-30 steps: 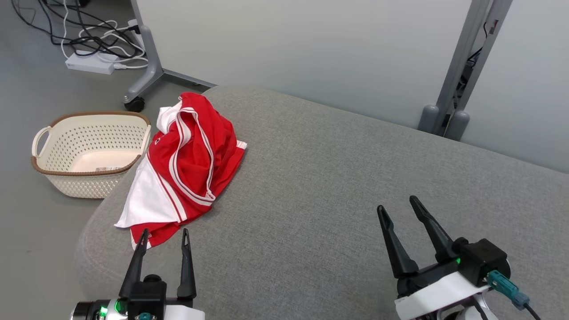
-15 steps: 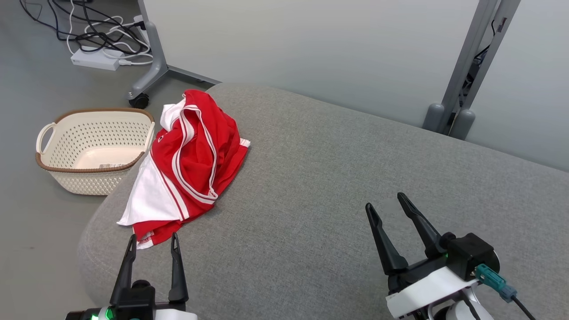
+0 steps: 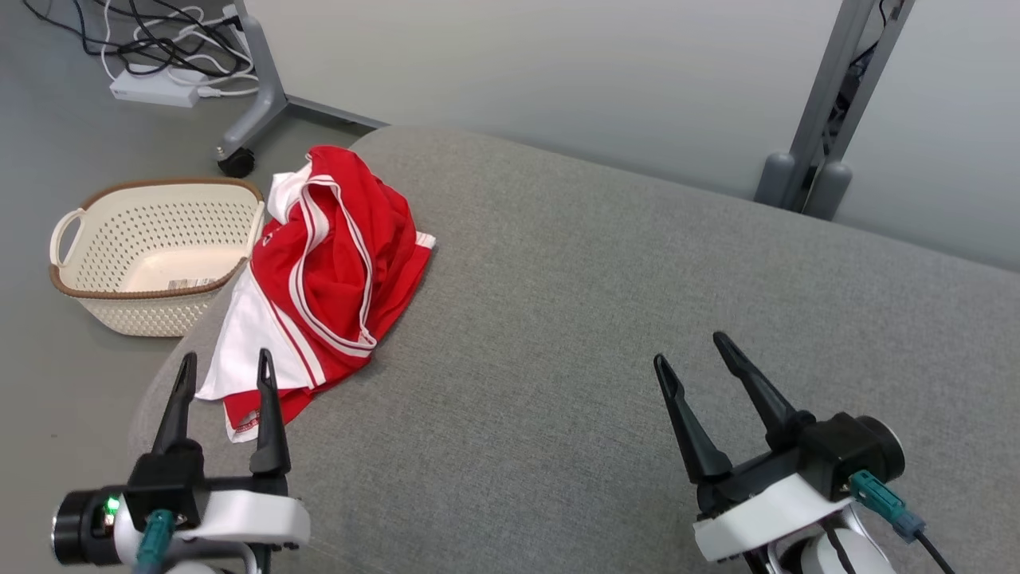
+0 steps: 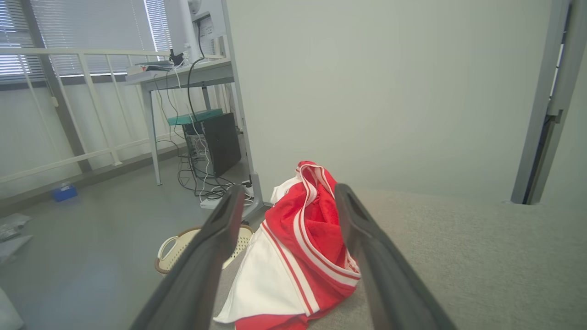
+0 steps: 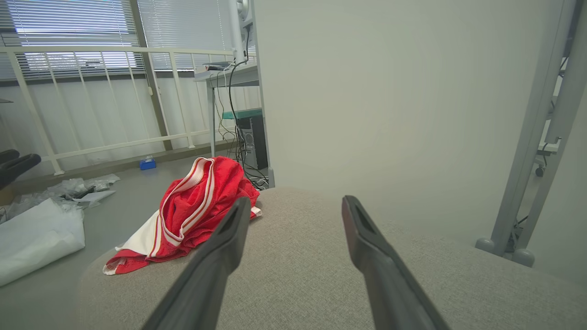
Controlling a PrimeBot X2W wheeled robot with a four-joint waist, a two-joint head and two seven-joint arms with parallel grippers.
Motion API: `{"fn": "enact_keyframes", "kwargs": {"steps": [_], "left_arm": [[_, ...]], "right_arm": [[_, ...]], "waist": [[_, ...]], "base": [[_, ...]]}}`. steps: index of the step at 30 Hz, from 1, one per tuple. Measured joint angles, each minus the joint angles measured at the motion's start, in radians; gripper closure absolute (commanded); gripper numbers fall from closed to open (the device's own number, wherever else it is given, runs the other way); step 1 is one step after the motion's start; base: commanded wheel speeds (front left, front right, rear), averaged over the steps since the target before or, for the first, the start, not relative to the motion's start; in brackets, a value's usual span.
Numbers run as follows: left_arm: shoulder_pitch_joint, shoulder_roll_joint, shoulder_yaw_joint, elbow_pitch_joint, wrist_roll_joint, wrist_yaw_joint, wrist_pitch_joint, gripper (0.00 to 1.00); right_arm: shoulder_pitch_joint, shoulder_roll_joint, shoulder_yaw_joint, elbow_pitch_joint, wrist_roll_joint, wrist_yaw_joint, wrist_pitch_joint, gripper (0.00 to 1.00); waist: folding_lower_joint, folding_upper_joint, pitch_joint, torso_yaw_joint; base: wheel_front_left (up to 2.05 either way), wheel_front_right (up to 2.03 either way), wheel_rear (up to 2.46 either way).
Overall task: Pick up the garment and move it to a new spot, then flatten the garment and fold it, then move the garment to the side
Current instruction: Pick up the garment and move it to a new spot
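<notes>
On the grey cushioned surface (image 3: pixel 574 303) before me, the garment (image 3: pixel 335 255) lies in a crumpled heap at the far left corner, red cloth with white stripes and a white panel spreading toward the near edge. Part of it drapes over the rounded left rim of the cushion. My left gripper (image 3: pixel 225 359) hovers close to the garment's near hem, its fingers (image 4: pixel 213 247) spread apart and holding nothing. From the head view one fingertip overlaps the white panel, and I cannot tell whether it touches. Along my left wrist view the heap lies ahead, framed between my two fingers. My right gripper (image 3: pixel 690 349) hangs well apart from the garment, over the bare right half of the cushion, its fingers likewise wide apart and empty. From that wrist the red heap lies off to the left. Down on the floor, just beside the garment's corner, stands a cream perforated basket (image 3: pixel 143 319) with a brown rim and a small label (image 3: pixel 190 283) in its bottom. Farther back a white power strip (image 3: pixel 155 88) sits among tangled cables (image 3: pixel 151 48), near the grey wheeled leg (image 3: pixel 255 112) of a pale partition (image 3: pixel 518 64)
</notes>
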State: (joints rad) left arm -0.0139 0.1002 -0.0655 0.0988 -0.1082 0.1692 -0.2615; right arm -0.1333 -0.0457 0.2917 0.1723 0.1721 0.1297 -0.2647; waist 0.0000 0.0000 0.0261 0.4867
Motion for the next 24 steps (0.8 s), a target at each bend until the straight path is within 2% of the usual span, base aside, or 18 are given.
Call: {"fn": "enact_keyframes", "kwargs": {"steps": [2, 3, 7, 12, 17, 24], "left_arm": [[-0.046, 0.016, 0.013, 0.021, -0.012, -0.032, 0.000, 0.00], [-0.046, 0.016, 0.013, 0.021, -0.012, -0.032, 0.000, 0.00], [-0.158, 0.054, 0.034, 0.120, -0.059, -0.102, 0.009, 0.00], [-0.335, 0.100, 0.053, 0.230, -0.138, -0.182, 0.137, 0.00], [-0.473, 0.138, 0.069, 0.340, -0.202, -0.220, 0.298, 0.00], [-0.617, 0.182, 0.058, 0.485, -0.228, -0.249, 0.409, 0.00]], "right_arm": [[-0.028, 0.000, 0.001, -0.007, -0.037, 0.000, 0.000, 0.00], [-0.028, 0.000, 0.001, -0.007, -0.037, 0.000, 0.000, 0.00], [-0.075, -0.018, 0.005, -0.024, -0.073, 0.000, 0.000, 0.00], [-0.137, -0.055, 0.007, -0.039, -0.078, 0.000, 0.000, 0.00], [-0.173, -0.078, 0.012, -0.056, -0.078, 0.000, 0.000, 0.00], [-0.190, -0.091, 0.033, -0.059, -0.077, 0.000, 0.001, 0.00]], "waist": [[0.0000, 0.0000, 0.030, -0.008], [0.0000, 0.0000, 0.030, -0.008], [0.0000, 0.0000, 0.097, -0.027], [-0.0001, 0.0000, 0.184, -0.051], [0.0000, 0.0000, 0.258, -0.076], [0.0000, 0.0000, 0.333, -0.113]], "base": [[0.00, 0.00, 0.00], [0.00, 0.00, 0.00], [0.00, 0.00, 0.00], [0.00, 0.00, 0.00], [0.00, 0.00, 0.00], [0.00, 0.00, 0.00]]}}
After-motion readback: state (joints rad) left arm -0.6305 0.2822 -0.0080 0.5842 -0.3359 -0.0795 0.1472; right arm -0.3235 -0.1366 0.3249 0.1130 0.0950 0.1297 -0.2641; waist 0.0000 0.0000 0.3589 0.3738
